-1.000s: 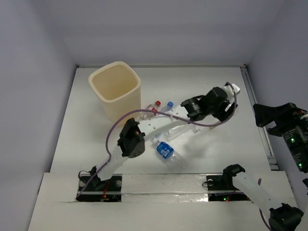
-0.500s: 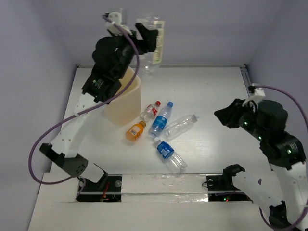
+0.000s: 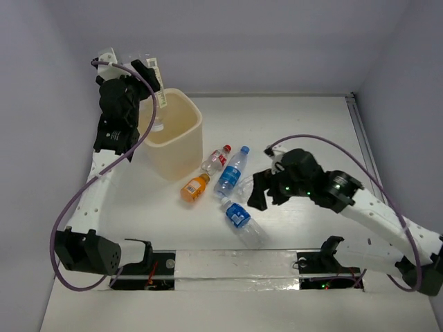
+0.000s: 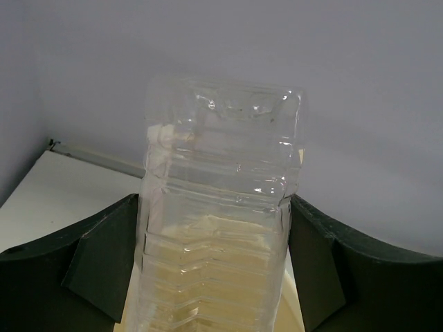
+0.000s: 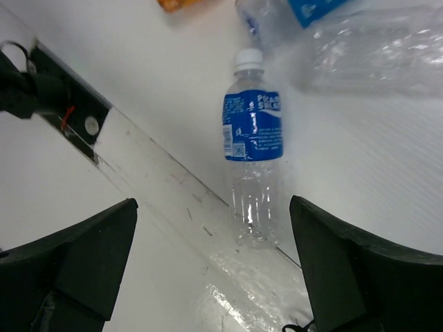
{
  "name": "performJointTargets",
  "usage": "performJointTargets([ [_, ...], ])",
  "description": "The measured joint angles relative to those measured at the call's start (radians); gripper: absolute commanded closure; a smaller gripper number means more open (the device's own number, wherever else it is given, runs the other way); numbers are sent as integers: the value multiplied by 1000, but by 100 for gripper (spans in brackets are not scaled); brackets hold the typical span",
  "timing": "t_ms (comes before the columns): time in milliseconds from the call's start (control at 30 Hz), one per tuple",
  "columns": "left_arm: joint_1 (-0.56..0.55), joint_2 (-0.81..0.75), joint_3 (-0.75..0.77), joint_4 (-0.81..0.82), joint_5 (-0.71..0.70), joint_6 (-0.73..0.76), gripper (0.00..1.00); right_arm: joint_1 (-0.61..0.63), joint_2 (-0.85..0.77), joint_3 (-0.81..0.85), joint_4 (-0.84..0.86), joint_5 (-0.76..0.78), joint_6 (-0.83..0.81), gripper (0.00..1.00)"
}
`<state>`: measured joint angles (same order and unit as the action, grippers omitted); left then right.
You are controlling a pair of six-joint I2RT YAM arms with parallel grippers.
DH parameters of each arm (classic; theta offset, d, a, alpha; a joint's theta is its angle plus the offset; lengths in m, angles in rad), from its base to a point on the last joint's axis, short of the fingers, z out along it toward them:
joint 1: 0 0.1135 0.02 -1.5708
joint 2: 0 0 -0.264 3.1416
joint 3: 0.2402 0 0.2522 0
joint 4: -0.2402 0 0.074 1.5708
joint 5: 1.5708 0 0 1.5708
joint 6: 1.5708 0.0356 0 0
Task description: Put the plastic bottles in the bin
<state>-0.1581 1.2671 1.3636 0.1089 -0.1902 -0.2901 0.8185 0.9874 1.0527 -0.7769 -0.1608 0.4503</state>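
My left gripper (image 3: 149, 72) is shut on a clear plastic bottle (image 3: 158, 86) and holds it upside down over the back left rim of the cream bin (image 3: 181, 142). In the left wrist view the bottle (image 4: 221, 173) fills the gap between both fingers of the gripper (image 4: 214, 256). My right gripper (image 3: 266, 190) is open and empty, low over the bottles on the table. A blue-labelled bottle (image 5: 252, 159) lies below its open fingers (image 5: 83, 256). A red-labelled bottle (image 3: 217, 159), a blue-labelled one (image 3: 232, 169) and an orange one (image 3: 196, 187) lie beside the bin.
A crumpled clear bottle (image 5: 374, 55) lies by the right gripper and is mostly hidden under it in the top view. The front blue-labelled bottle (image 3: 239, 218) lies close to the white front rail (image 3: 235, 263). Walls close the table at back and sides.
My left arm has swung left with the clear bottle, from right of the bin to over its left rim. My right arm has come in leftward and down over the bottles.
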Motion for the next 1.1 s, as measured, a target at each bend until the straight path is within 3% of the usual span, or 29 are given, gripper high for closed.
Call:
performJointTargets([
  [200,57,18,-45,72,19,-35,49,84,168,-35,56,86,21,1],
  [233,57,18,-70,102,29,-47,36,84,186,-35,60,97,21,0],
  [333,55,16,-136,150,51,-69,15,86,241,-35,90,115,18,0],
  [433,55,6,-206,156,67,-92,5,99,309,-39,117,113,13,0],
  [700,55,-101,-241,131,132,-132,5,146,463,-55,175,102,1,5],
  [900,50,-260,-239,63,215,-173,15,165,544,-66,231,116,2,13],
  [1067,32,-393,-267,-12,267,-195,19,192,612,-84,262,129,8,33],
  [1100,29,-411,-271,-31,272,-195,19,195,612,-84,265,128,9,42],
])
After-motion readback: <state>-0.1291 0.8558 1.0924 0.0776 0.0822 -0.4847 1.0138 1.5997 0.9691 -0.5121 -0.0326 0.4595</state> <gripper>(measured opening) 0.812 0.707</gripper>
